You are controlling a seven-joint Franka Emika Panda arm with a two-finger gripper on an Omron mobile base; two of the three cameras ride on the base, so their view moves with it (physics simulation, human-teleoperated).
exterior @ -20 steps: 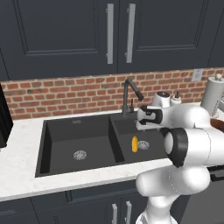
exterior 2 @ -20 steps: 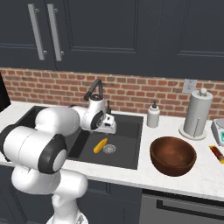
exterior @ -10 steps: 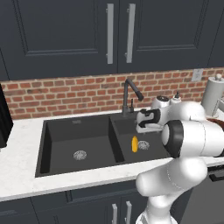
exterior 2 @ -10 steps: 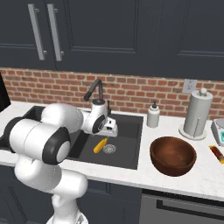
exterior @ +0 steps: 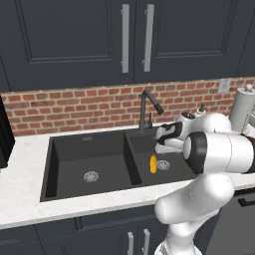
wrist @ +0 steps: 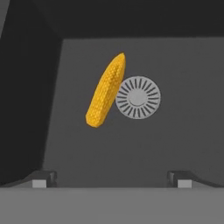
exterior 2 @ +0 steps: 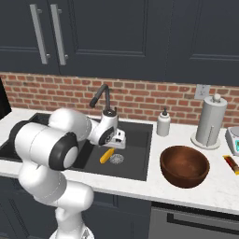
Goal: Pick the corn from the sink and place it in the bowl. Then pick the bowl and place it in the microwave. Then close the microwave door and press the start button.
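The corn (wrist: pixel 106 90) lies on the floor of the sink's (exterior: pixel 69 154) right basin, its side touching the round silver drain (wrist: pixel 138 97). The gripper (wrist: pixel 111 178) hangs above it with fingers apart and nothing between them. The black double sink is set in a white speckled counter (exterior 2: pixel 219 189) under a red brick backsplash (exterior: pixel 74 107) and dark cabinets (exterior: pixel 74 40). A dark gooseneck tap (exterior: pixel 148 107) stands behind the basins. To the right, on the counter, sit the bowl (exterior 2: pixel 184 165), a soap bottle (exterior 2: pixel 163 123) and a paper-towel roll (exterior 2: pixel 209 122).

Bowl (exterior 2: pixel 184 165) on white counter (exterior 2: pixel 210 186) (beside sink (exterior 2: pixel 135 161))
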